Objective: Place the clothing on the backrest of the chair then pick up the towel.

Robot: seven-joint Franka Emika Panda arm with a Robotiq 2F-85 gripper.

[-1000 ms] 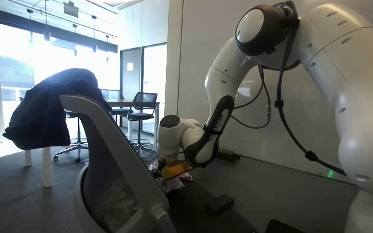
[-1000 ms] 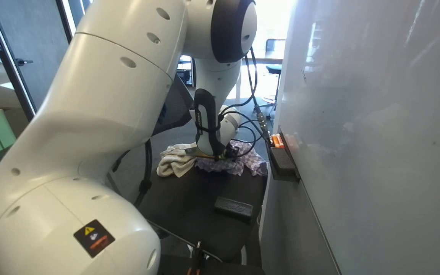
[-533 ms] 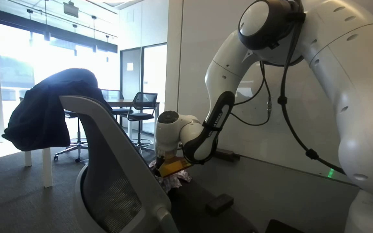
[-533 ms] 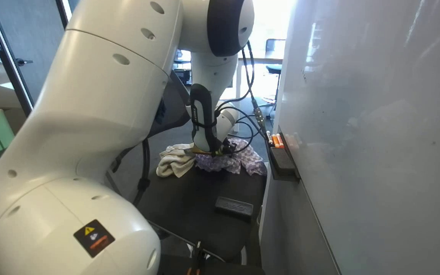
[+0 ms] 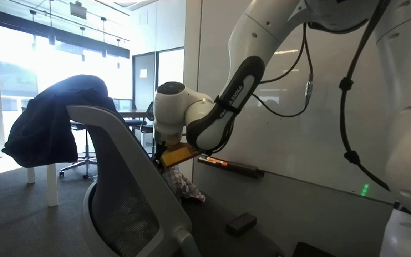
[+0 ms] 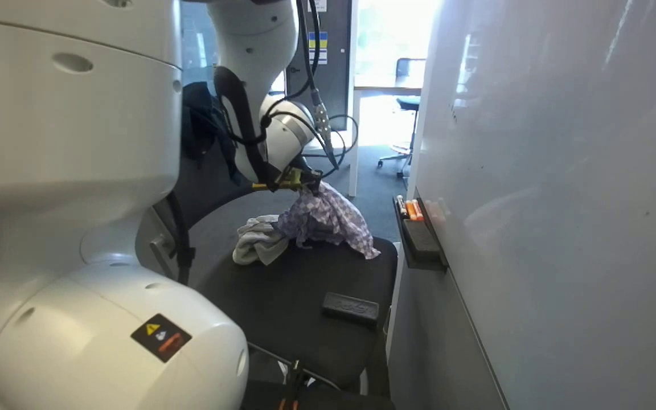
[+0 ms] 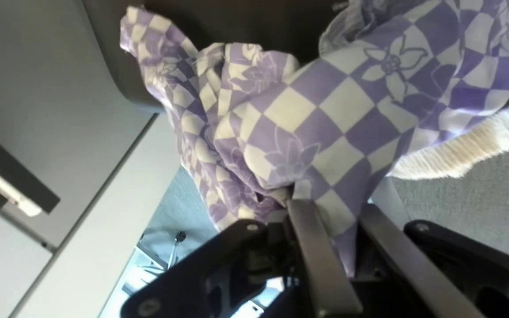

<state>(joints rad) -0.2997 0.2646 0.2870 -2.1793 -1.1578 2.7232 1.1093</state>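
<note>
A purple and white checkered cloth (image 6: 333, 219) hangs from my gripper (image 6: 312, 181), its lower part still on the black chair seat (image 6: 282, 296). In the wrist view my gripper (image 7: 336, 205) is shut on this cloth (image 7: 325, 119), which is bunched between the fingers. The cloth also shows in an exterior view (image 5: 180, 184), partly behind the chair backrest (image 5: 130, 175). A cream towel-like cloth (image 6: 259, 242) lies crumpled on the seat's far left edge, touching the checkered cloth. Dark clothing (image 5: 52, 125) drapes over the top of the backrest.
A black eraser (image 6: 351, 308) lies on the seat. A whiteboard (image 6: 561, 171) stands close along one side. Its tray (image 6: 423, 250) holds markers (image 6: 411, 209) and sticks out near the seat. A table and more chairs stand in the background.
My gripper has risen and moved toward the backrest, lifting the checkered cloth partly off the seat. The cream cloth and dark clothing stay in place.
</note>
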